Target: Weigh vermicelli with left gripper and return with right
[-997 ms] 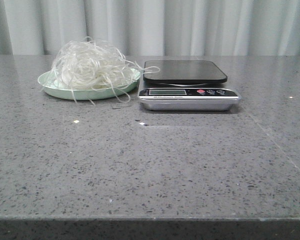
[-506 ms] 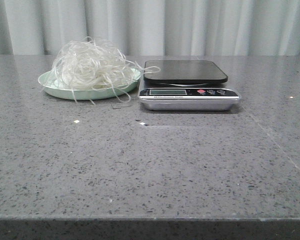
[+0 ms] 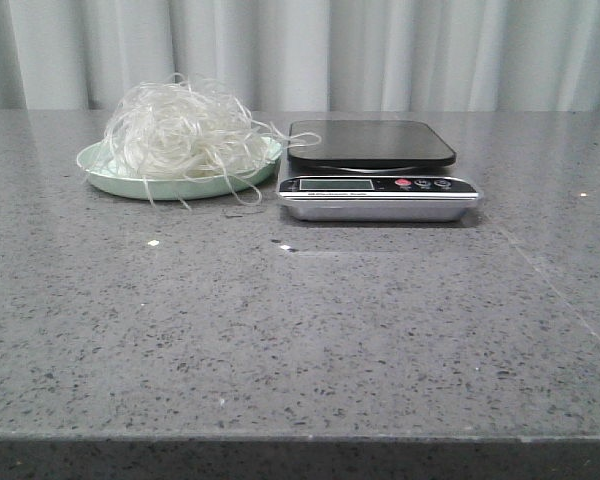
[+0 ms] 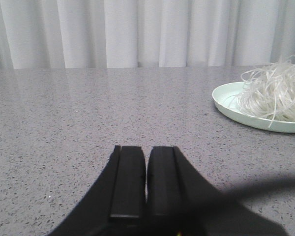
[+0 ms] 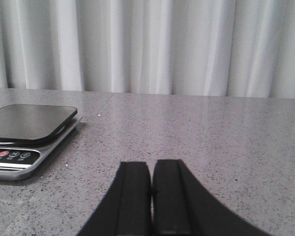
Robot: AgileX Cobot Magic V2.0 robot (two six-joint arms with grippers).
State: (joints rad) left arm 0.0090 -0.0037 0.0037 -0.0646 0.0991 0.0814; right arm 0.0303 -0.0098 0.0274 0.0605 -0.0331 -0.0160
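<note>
The vermicelli (image 3: 183,132), a fluffy nest of whitish strands, lies on a pale green plate (image 3: 105,180) at the back left of the grey table. It also shows in the left wrist view (image 4: 275,94) on the plate (image 4: 226,101). A kitchen scale (image 3: 372,168) with a black platform stands right beside the plate; it also shows in the right wrist view (image 5: 27,132). The platform is bare. My left gripper (image 4: 147,150) is shut and empty, low over the table, well short of the plate. My right gripper (image 5: 152,164) is shut and empty, off to the side of the scale. Neither gripper shows in the front view.
A few loose strands hang over the plate's rim towards the scale (image 3: 300,140). Small white specks (image 3: 152,243) lie on the table in front of the plate. A pale curtain (image 3: 380,50) closes off the back.
</note>
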